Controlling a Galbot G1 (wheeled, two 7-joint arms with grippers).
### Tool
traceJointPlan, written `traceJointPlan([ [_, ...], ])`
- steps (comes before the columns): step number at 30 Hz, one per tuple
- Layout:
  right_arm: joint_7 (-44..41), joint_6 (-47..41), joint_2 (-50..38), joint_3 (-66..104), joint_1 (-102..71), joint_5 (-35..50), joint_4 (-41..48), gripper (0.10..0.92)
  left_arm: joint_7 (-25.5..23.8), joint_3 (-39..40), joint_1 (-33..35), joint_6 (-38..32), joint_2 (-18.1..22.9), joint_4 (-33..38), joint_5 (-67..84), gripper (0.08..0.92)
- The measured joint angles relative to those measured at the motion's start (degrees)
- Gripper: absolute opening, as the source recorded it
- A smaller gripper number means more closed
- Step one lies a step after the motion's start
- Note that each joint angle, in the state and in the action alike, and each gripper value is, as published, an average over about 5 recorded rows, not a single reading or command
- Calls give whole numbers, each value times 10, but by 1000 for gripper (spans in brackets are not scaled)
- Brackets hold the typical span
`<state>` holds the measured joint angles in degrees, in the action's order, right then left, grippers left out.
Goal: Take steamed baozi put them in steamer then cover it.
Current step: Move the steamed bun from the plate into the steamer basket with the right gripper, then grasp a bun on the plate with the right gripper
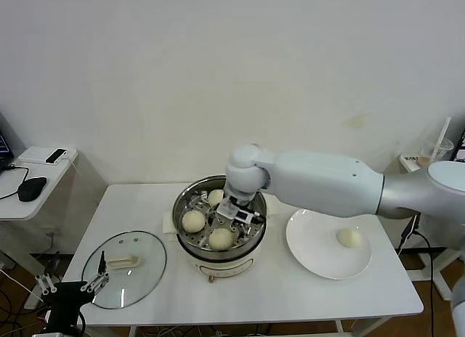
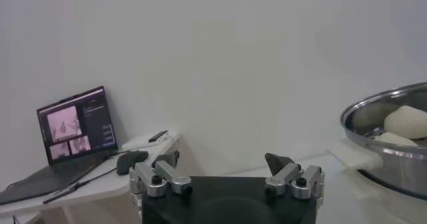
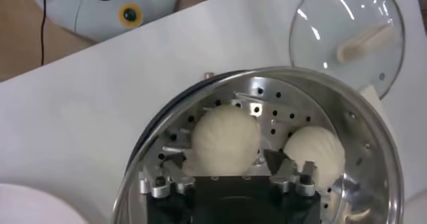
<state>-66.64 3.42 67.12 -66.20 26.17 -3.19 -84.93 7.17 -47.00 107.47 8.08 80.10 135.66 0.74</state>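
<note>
The steamer (image 1: 218, 263) stands mid-table and holds three baozi on its perforated tray (image 3: 293, 109): one at the left (image 1: 193, 221), one at the front (image 1: 221, 238), one at the back (image 1: 216, 197). My right gripper (image 1: 238, 210) reaches down into the pot. In the right wrist view it (image 3: 225, 164) is open, with a finger on each side of the front baozi (image 3: 225, 135), which rests on the tray. A fourth baozi (image 1: 349, 237) lies on the white plate (image 1: 312, 253). The glass cover (image 1: 123, 268) lies flat at the table's left. My left gripper (image 1: 73, 285) is held well above table height at the front left, open and empty.
A side table at the left carries a mouse (image 1: 32, 188) and a phone (image 1: 56, 155); a laptop (image 2: 73, 122) shows in the left wrist view. A cup with a straw (image 1: 436, 152) stands at the far right. The plate sits close to the right of the steamer.
</note>
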Motion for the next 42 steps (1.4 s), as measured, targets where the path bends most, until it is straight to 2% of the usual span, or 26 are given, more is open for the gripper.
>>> traceJointPlan([
  [11, -11, -52, -66, 35, 35, 21, -11, 823, -1, 0, -5, 2, -12, -4, 2, 823],
  [22, -5, -127, -231, 64, 19, 9, -48, 823, 5, 7, -17, 12, -27, -18, 23, 823],
  [32, 4, -133, -373, 203, -147, -38, -39, 823, 13, 9, -41, 21, -50, -54, 75, 823],
  [42, 12, -118, -418, 359, -331, -92, 5, 823, 17, 11, -60, 18, -73, -106, 109, 823],
])
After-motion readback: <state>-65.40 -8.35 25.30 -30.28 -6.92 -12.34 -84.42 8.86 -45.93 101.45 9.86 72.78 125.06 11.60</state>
